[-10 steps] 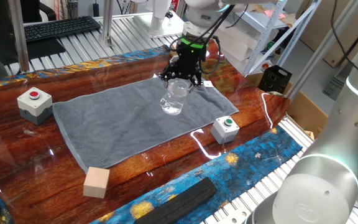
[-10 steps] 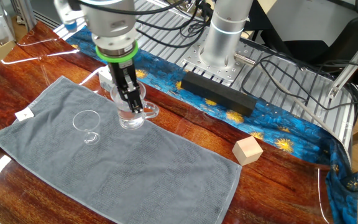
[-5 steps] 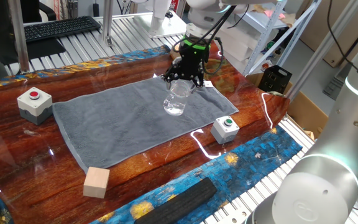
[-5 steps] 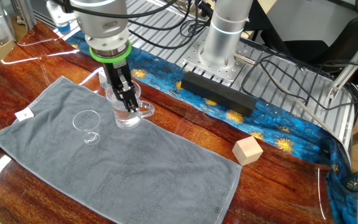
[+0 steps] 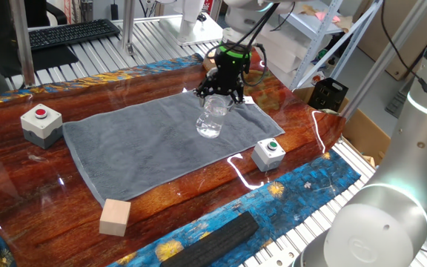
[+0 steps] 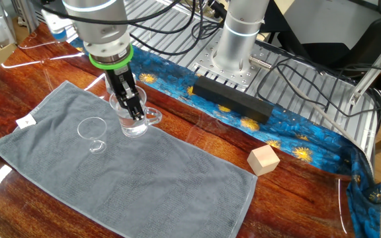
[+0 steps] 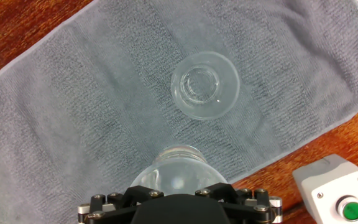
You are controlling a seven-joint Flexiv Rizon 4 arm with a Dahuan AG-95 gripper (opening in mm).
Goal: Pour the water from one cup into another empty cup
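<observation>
The wooden counter (image 6: 197, 142) carries a grey towel (image 6: 144, 178) spread flat, and both glasses are over it. The arm hangs above the towel's near-base edge with its gripper (image 6: 129, 104) pointing straight down, jaws spread wide around the rim of the handled mug (image 6: 135, 120), which appears gripped at the lip and barely clear of the cloth. The hand view looks straight down past the mug at the small empty cup (image 7: 204, 84), standing upright just beside it on the towel. The water is only a faint shimmer low in the mug. Glass is stiff, smooth and breakable, and the water adds sloshing weight, so a firm hold across the rim, opposite the handle (image 6: 155, 118), seems safest.
</observation>
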